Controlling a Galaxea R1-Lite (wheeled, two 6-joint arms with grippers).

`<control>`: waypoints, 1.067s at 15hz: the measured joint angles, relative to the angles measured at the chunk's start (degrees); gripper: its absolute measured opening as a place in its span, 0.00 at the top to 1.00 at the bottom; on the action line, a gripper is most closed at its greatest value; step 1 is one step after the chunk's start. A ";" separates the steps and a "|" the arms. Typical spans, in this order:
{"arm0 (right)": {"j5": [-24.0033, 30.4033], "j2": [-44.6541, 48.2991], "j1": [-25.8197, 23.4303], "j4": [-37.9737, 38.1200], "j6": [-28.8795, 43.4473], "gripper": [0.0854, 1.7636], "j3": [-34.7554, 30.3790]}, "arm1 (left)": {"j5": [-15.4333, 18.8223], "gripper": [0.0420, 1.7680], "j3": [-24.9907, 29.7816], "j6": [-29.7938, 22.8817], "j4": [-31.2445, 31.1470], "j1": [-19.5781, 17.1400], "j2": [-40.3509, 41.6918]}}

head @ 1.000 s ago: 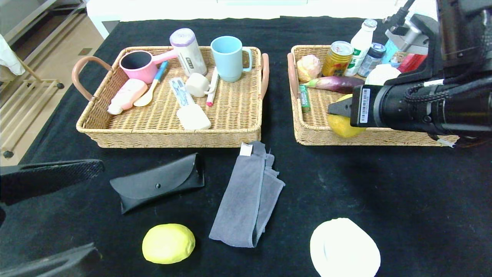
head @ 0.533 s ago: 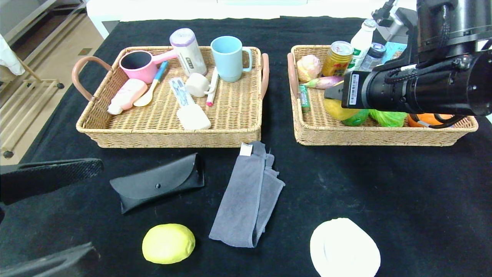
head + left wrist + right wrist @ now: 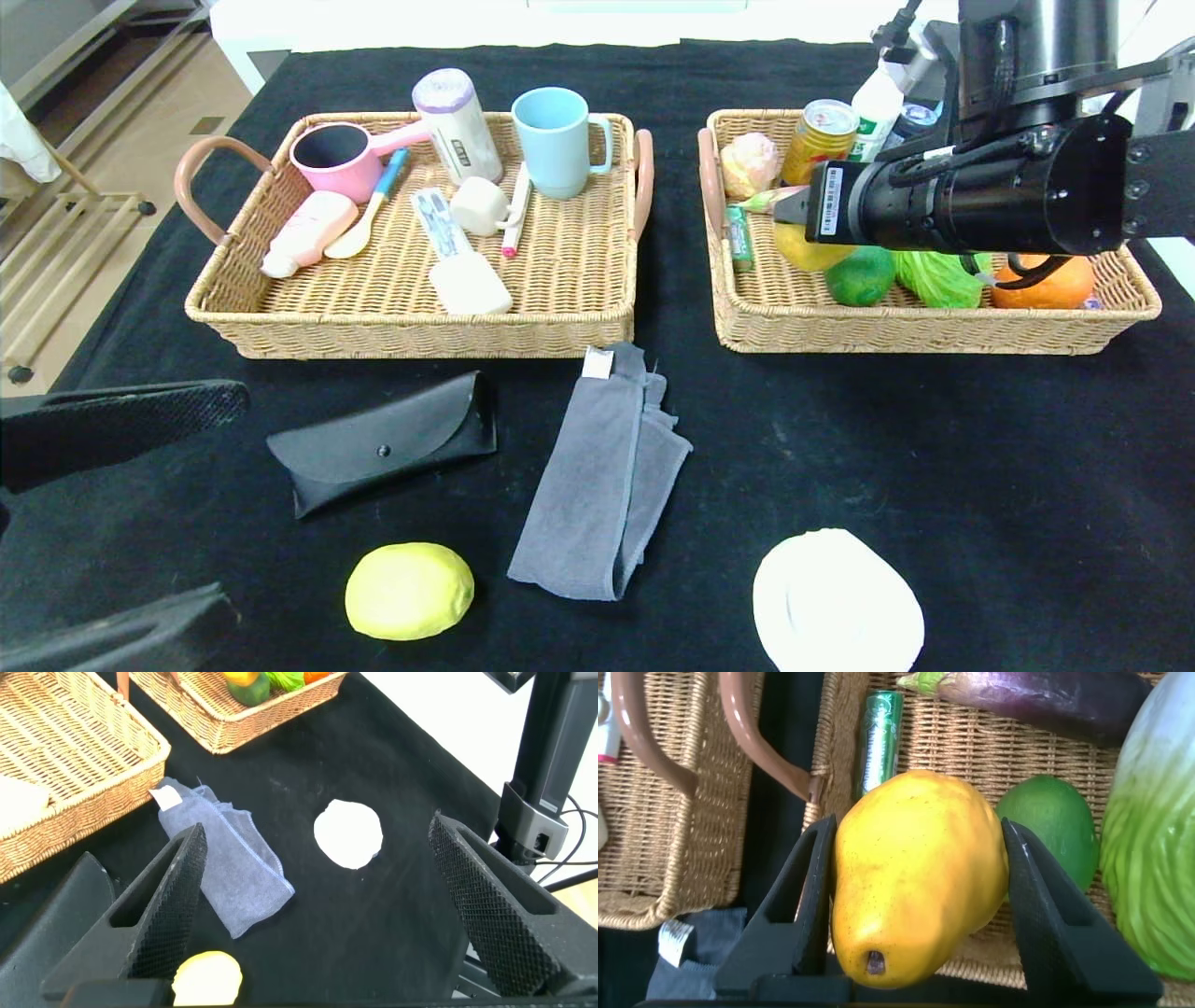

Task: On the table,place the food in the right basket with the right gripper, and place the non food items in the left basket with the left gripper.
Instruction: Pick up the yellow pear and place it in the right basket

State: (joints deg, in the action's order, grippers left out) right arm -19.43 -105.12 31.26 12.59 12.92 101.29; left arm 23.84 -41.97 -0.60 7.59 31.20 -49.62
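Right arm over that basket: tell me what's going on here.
The right tool is shut on a yellow pear, held above the right basket near the lime and eggplant. The left tool hangs open and idle over the near table. A lemon, grey cloth, black case and white bun remain unsorted.
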 joint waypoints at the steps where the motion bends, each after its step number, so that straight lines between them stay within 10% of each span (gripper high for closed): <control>1: -0.05 -0.65 -0.17 -0.02 0.02 0.37 0.44 | 0.00 0.03 -0.02 0.00 0.00 0.00 0.00; 9: 0.00 -3.25 -0.98 -0.02 -0.16 0.37 2.56 | 0.02 0.03 -0.04 -0.04 0.04 -0.02 0.06; 16: 0.01 -3.34 -1.28 0.11 -0.17 0.17 2.54 | 0.00 0.03 0.11 0.02 0.09 -0.09 0.04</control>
State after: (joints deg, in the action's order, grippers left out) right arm -19.42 -108.46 29.98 12.70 12.75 103.83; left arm 23.84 -41.86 -0.57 7.68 31.11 -49.58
